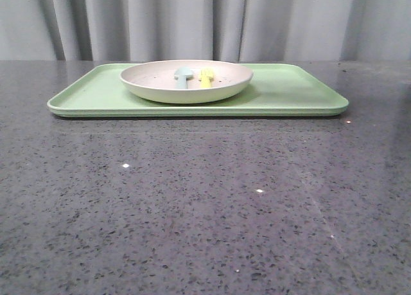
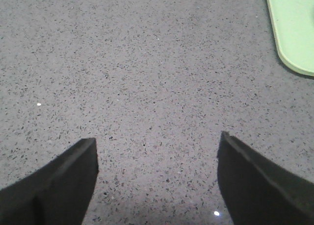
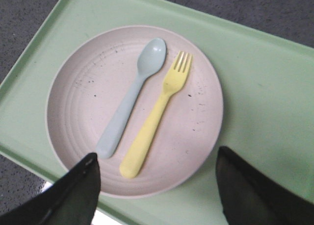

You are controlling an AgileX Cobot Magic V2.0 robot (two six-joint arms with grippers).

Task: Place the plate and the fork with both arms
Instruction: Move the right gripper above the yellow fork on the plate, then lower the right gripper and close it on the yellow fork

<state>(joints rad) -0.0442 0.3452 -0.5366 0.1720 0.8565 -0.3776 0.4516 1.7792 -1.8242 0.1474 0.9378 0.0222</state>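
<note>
Your right gripper (image 3: 157, 159) moves spread high above the plate (image 3: 83, 102), fork (image 3: 156, 117) well below its jaws beside a spoon (image 3: 130, 100) — grasp step pending. Left gripper (image 2: 157, 141) spread over bare table (image 2: 147, 63) — tray (image 2: 294, 29) off aside.

Two black grippers, seen only from the wrist cameras

The left gripper (image 2: 157, 181) shows as a pair of matte black fingers (image 2: 59, 186), wedge-shaped and tapering to blunt, squared tips, with flat inner faces and a faint edge line running along each. The right gripper (image 3: 157, 186) looks the same: two dark, tapering fingers (image 3: 260, 190) with a dull, slightly textured surface and plain edges. No cables, screws or markings show on either pair, and the front view shows no part of the robot.
</note>
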